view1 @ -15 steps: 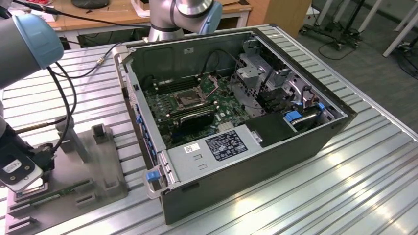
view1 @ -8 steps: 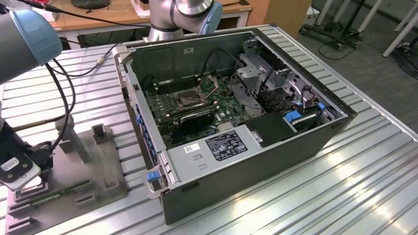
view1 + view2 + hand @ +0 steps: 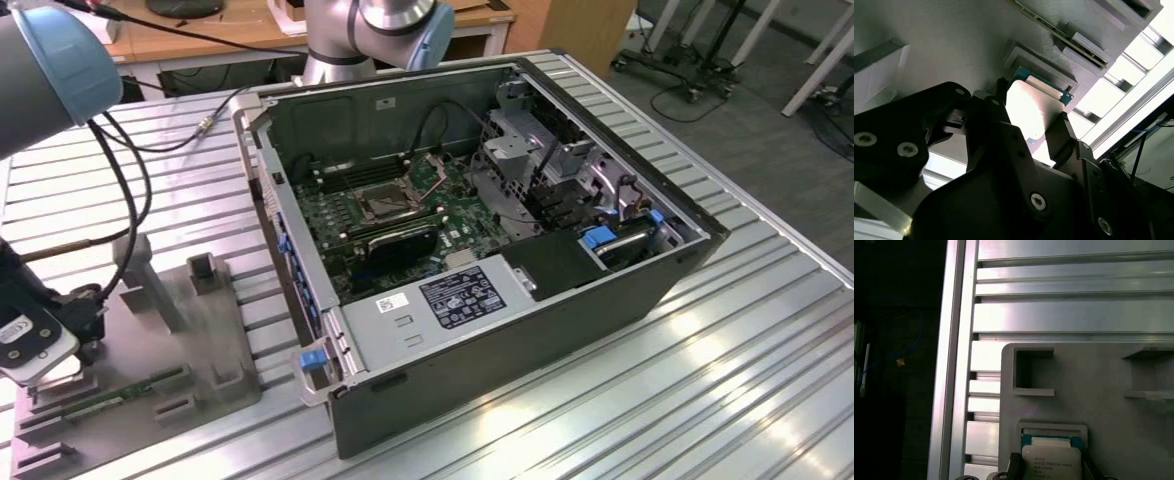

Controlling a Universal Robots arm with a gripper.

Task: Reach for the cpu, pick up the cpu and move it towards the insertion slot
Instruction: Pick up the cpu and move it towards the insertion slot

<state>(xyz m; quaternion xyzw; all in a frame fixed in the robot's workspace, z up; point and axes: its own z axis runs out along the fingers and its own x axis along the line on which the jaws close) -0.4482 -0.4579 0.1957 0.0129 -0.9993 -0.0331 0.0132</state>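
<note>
The gripper [image 3: 1030, 114] is closed on the cpu [image 3: 1052, 464], pinching two opposite edges at its recess in the grey tray [image 3: 1104, 405] on the desk [image 3: 1064, 315].

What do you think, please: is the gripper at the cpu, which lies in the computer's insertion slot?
Not quite: the gripper is at the cpu, but the cpu lies in a recess of the grey tray, as both wrist views show.
</note>
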